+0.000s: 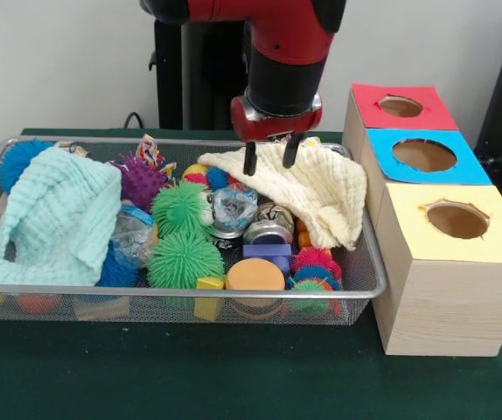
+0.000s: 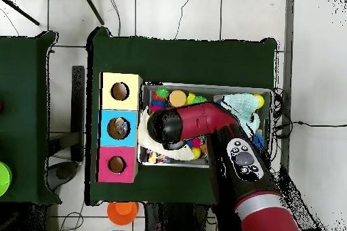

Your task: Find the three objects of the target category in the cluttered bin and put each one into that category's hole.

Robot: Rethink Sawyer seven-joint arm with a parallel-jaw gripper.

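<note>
Search step, nothing held: my end effector (image 1: 270, 157) hangs fingers apart over the cream cloth (image 1: 308, 188) at the bin's (image 1: 369, 262) upper right in front view; next I judge: pinch cloth, uncover targets near the holed boxes (image 1: 448, 262).

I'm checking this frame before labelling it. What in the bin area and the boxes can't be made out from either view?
- Whatever lies under the cream muslin cloth: front view, covered by the cloth.
- Whatever lies under the mint knitted cloth: front view, covered.
- Middle of the wire mesh bin: overhead view, blocked by the red arm.
- Insides of the red-topped, blue-topped and yellow-topped box holes: too dark.
- Open gripper: unseen overhead, under the arm.
</note>
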